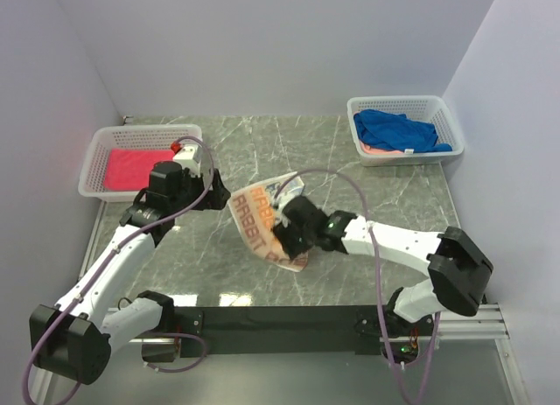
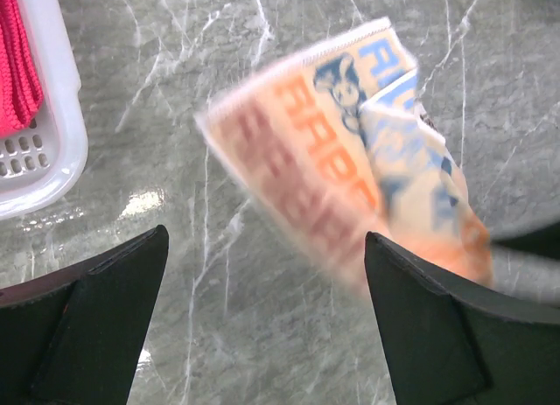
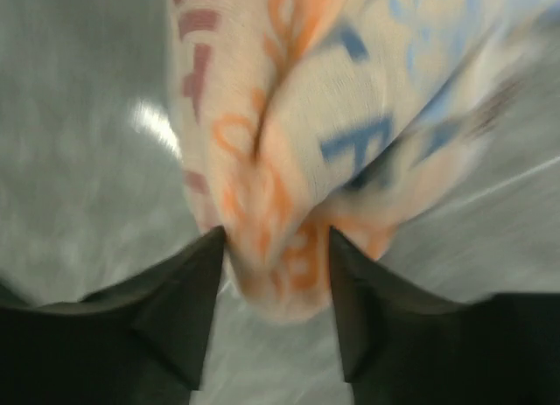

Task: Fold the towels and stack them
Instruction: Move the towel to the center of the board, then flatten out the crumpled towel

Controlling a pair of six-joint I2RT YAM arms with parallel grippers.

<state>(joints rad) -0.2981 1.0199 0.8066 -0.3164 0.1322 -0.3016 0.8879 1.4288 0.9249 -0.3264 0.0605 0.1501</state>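
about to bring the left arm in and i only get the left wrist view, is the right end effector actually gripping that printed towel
Observer: No, the right wrist view shows the right end effector letting go of a bunched fold of the printed towel.
Operator: is it lying flat
Observer: No, from above it lies rumpled and partly folded on the table.
Operator: other towels anywhere
Observer: A blue towel lies on a salmon one in the right basket.
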